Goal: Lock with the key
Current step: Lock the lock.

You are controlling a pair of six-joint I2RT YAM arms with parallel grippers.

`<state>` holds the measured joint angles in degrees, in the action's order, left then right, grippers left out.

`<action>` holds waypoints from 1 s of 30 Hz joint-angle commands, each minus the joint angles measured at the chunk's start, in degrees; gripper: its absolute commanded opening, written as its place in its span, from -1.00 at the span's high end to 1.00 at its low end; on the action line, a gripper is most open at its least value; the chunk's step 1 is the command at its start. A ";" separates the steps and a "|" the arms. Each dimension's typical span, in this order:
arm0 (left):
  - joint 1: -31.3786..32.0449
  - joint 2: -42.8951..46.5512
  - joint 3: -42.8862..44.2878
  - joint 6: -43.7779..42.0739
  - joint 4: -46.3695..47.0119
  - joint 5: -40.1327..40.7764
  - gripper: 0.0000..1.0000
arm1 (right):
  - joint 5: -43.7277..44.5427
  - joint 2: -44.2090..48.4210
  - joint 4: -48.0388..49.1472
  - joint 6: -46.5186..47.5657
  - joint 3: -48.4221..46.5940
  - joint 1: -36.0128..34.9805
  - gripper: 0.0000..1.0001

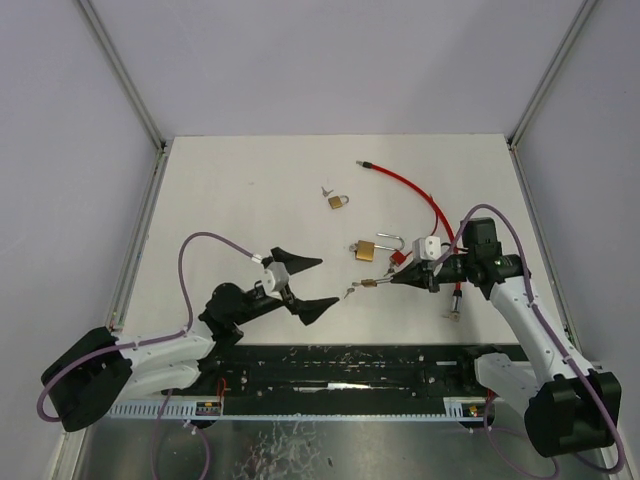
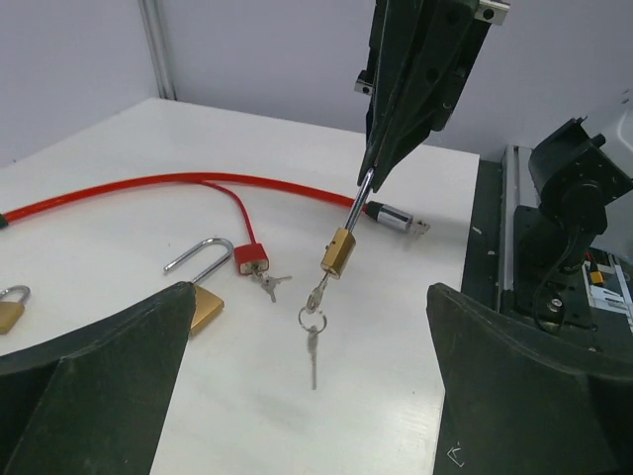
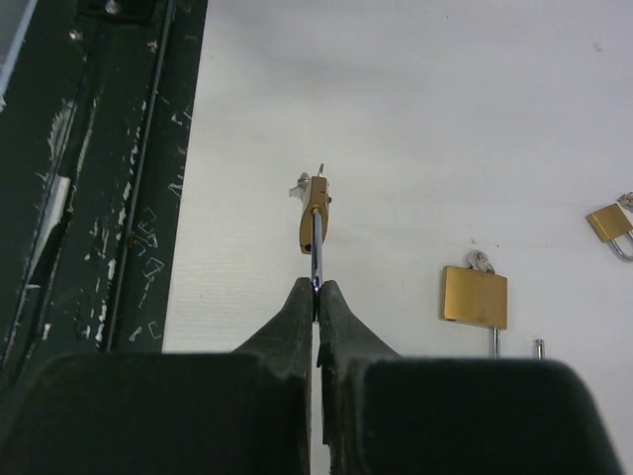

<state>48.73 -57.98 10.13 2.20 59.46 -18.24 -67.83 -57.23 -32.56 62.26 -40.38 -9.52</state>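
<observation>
A small brass padlock (image 1: 368,283) (image 2: 338,252) (image 3: 315,213) hangs above the table, and my right gripper (image 1: 392,279) (image 3: 316,287) is shut on its steel shackle. The key (image 2: 316,294) sits in the lock's keyhole. A ring with a second key (image 2: 313,351) dangles below it. My left gripper (image 1: 328,281) (image 2: 311,322) is wide open, with its fingers (image 2: 109,376) still short of the dangling keys and touching nothing.
A larger brass padlock (image 1: 366,250) (image 3: 475,297) lies open-shackled on the table beside a red cable lock (image 1: 410,190) (image 2: 251,257) with its own keys. Another small padlock (image 1: 338,201) lies farther back. A black rail (image 1: 350,365) runs along the near edge.
</observation>
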 commanded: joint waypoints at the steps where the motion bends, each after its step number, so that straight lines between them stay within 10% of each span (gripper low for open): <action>1: -0.26 -0.14 -1.02 0.20 12.95 0.77 -1.00 | -7.15 2.47 2.22 -8.58 -2.36 1.83 1.00; 14: -0.19 -18.61 6.73 -8.25 22.42 -13.17 -0.99 | -9.68 4.05 -4.02 -6.46 -5.59 5.06 1.00; 30: -0.15 -36.48 11.81 -4.85 30.46 -9.47 -0.32 | -9.36 -5.18 -19.99 12.43 -9.06 6.31 1.00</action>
<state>48.71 -92.64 22.70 -3.53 81.87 -27.64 -74.61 -61.06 -48.31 68.01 -47.31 -3.57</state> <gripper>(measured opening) 0.675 0.022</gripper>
